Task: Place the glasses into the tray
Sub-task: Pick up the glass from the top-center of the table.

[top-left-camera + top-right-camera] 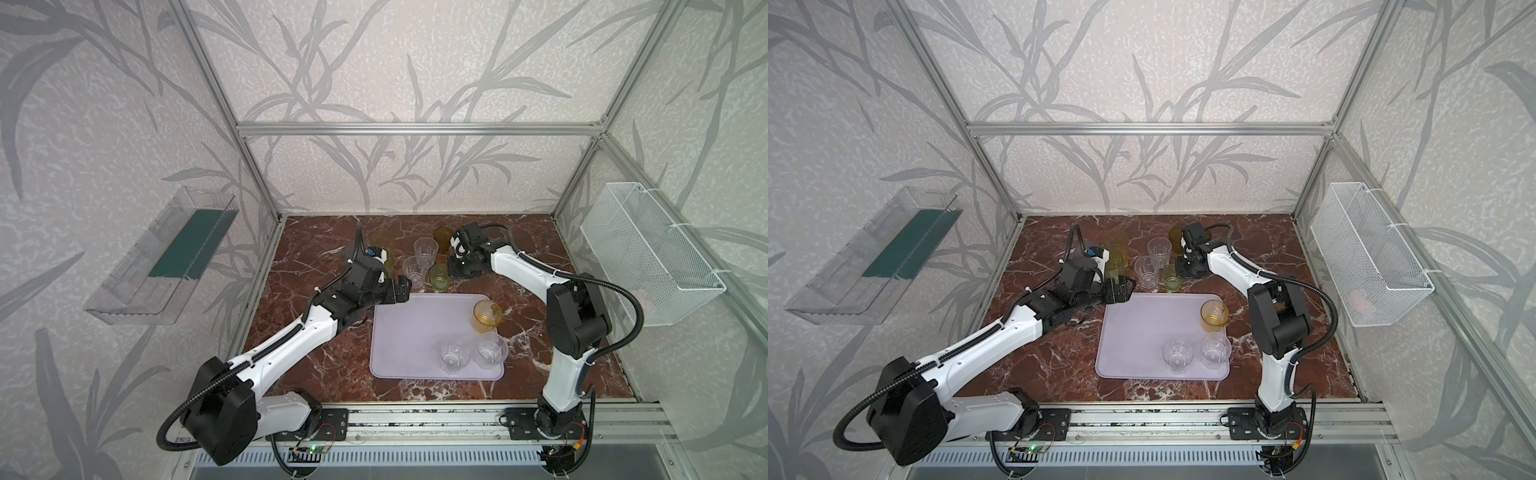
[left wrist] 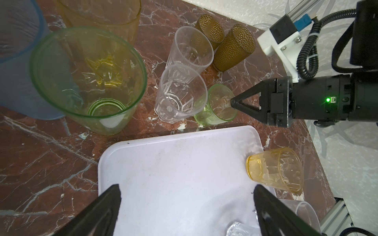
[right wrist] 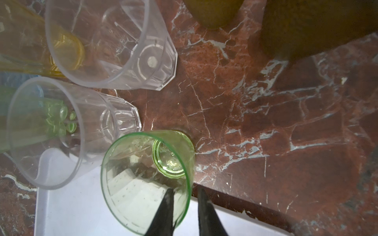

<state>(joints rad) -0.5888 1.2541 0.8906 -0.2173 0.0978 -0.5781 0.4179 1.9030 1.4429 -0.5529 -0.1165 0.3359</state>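
right jaws: nearly shut, astride the wall of the short green glass (image 3: 147,173), one inside the rim and one outside. The wrist view shows a thin gap on each side, so I don't call it gripped yet.
left jaws: wide open, empty, hanging over a corner of the tray (image 1: 407,332).
short green glass: upright on the counter (image 1: 316,257), just off the tray edge, its wall between my right jaws.
done: three glasses in the tray, well apart from both sets of jaws.
- yellow short glass (image 1: 485,318): hard against the rim; can't tell if its base sits fully inside.
- clear tray glass (image 1: 455,356) and its clear twin (image 1: 491,351): side by side.
left to do: eight on the counter by my count, including the green one.
by right jaws:
- clear faceted glass (image 2: 180,96): just beside the green one.
- second clear faceted glass (image 2: 190,49): next past it.
- amber dimpled glass (image 2: 233,49) and second amber dimpled glass (image 2: 208,30): further out.
by left jaws: tall green glass (image 2: 86,77), tall yellow glass (image 2: 98,14) and tall blue glass (image 2: 18,51), bunched just beyond.
progress: my read is about a quarter done, with the pick of glass four in hand.
tray room: mostly bare below my left jaws.
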